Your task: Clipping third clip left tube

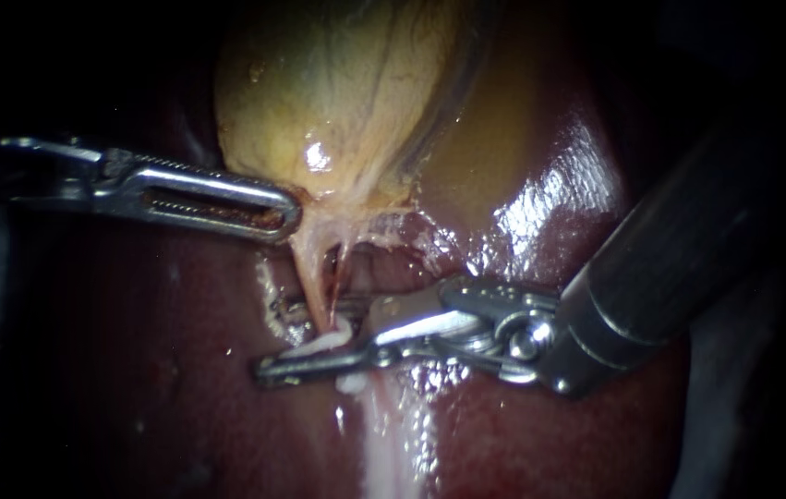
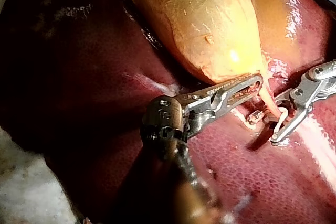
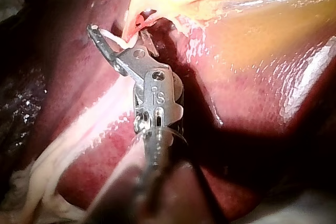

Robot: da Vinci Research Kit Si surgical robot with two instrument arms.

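The yellow gallbladder (image 1: pixel 337 92) lies on the dark red liver (image 1: pixel 522 425). From its neck a thin pale tube (image 1: pixel 319 282) runs down. My left instrument (image 1: pixel 277 211) comes in from the left, its slotted jaws shut on the gallbladder's neck and holding it taut; the left wrist view shows it (image 2: pixel 254 82) the same way. My right instrument (image 1: pixel 319 346) reaches in from the right and straddles the tube low down. A white clip (image 1: pixel 323 344) sits in its jaws around the tube, as the left wrist view's clip (image 2: pixel 282 114) and the right wrist view's clip (image 3: pixel 113 38) also show.
One jaw of the right instrument sits behind the tube just above the white clip. A pale band of tissue (image 1: pixel 393 434) runs down the liver below the jaws. The right instrument's thick dark shaft (image 1: pixel 679 240) crosses the right side.
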